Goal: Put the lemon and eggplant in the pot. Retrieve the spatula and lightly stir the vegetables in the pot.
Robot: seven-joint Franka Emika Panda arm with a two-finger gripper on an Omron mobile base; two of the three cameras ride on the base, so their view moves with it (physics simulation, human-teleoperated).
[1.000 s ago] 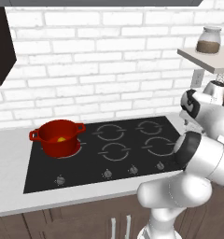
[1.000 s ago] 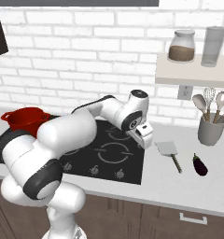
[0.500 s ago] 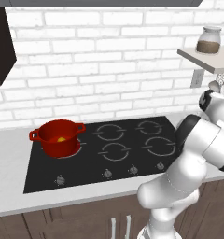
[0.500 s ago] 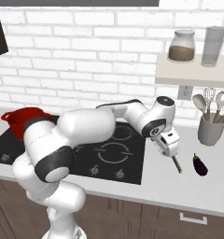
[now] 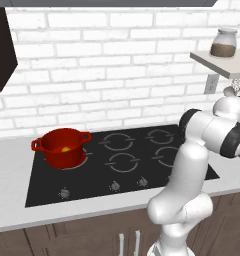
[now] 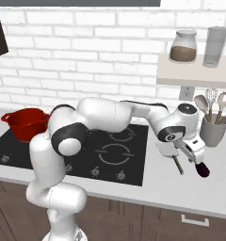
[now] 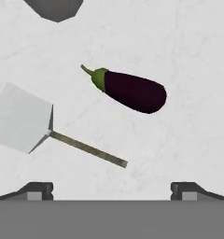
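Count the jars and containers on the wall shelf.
2. In the right base view, a lidded jar with brown contents stands at the left of the shelf, and a tall clear container stands to its right. More may lie beyond the frame edge.

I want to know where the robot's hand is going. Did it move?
Yes. In the right base view the open fingers swung right, off the black stovetop, and now hang over the dark purple eggplant beside the grey utensil cup.
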